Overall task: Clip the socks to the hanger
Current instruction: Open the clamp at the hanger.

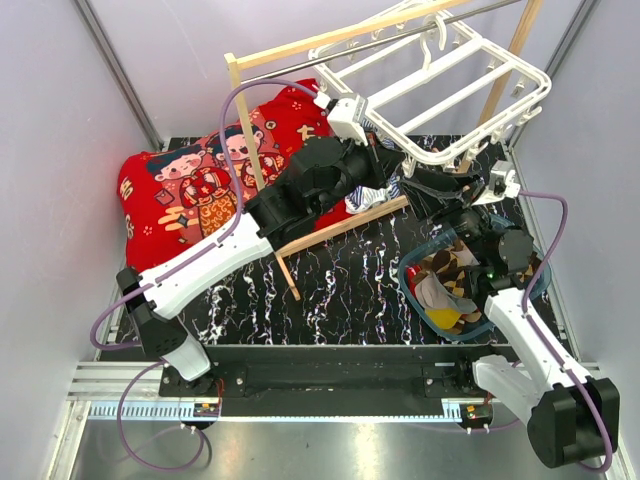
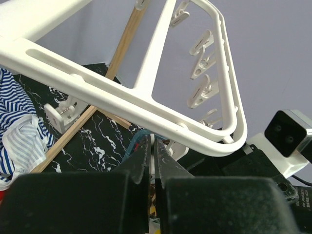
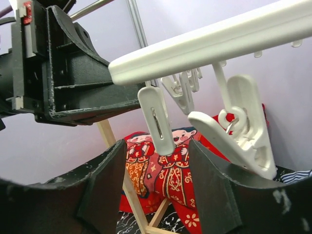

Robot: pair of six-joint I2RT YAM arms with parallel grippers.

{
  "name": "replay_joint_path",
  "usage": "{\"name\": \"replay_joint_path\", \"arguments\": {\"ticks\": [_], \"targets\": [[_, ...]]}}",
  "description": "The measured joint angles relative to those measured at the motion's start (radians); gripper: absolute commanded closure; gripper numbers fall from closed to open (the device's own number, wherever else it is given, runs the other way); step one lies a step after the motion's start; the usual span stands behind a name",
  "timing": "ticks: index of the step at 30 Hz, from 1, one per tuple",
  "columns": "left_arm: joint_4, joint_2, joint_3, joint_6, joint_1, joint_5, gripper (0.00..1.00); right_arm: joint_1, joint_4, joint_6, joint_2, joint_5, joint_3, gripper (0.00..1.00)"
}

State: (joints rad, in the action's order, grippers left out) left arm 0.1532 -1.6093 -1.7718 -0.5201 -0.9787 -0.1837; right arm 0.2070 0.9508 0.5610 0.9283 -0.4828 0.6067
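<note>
**Pincer at the peg, no sock in hand**

My right pincer [image 3: 157, 156] stands open, with nothing in it. Its two dark fingers sit on either side of a white clip peg [image 3: 156, 119] that dangles from the hanger [image 3: 209, 41]. The peg's lower end hangs in the gap and I am not touching it. A second, larger peg [image 3: 243, 126] hangs just beside it, over my right finger.

My left pincer [image 2: 152, 146] is fully closed, its tips just beneath the hanger's rounded corner bar. I see nothing between the fingers. I cannot tell whether they touch the frame or only wait under it.

The hanger hangs tilted from the wooden rack [image 1: 340, 228], above the far right corner of the counter [image 1: 340, 300]. Every peg I can see along its frame is bare.

The socks [image 1: 450, 285], checkered ones among them, lie heaped in a clear basket [image 1: 405, 275] at the right edge of the counter, below my right arm. A blue-and-white striped cloth [image 2: 14, 112] lies near the middle of the far edge. A red cushion [image 1: 190, 190] fills the far left corner.

As far as I can judge, no sock is clipped yet. I am placed at a peg, but a sock has to come out of the basket first. The whole heap remains to be hung.
</note>
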Motion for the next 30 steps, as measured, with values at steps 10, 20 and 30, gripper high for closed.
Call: {"name": "replay_joint_path", "arguments": {"ticks": [10, 20, 30], "targets": [[-0.013, 0.003, 0.000, -0.005, 0.000, 0.012, 1.00, 0.000, -0.040, -0.074, 0.036, -0.034, 0.063, 0.59], [-0.011, 0.004, 0.000, -0.019, 0.005, 0.016, 0.70, 0.000, -0.124, -0.159, 0.040, -0.074, 0.111, 0.93], [0.010, 0.039, 0.016, 0.053, 0.005, 0.071, 0.37, 0.000, -0.201, -0.214, 0.034, -0.080, 0.137, 0.95]]}}
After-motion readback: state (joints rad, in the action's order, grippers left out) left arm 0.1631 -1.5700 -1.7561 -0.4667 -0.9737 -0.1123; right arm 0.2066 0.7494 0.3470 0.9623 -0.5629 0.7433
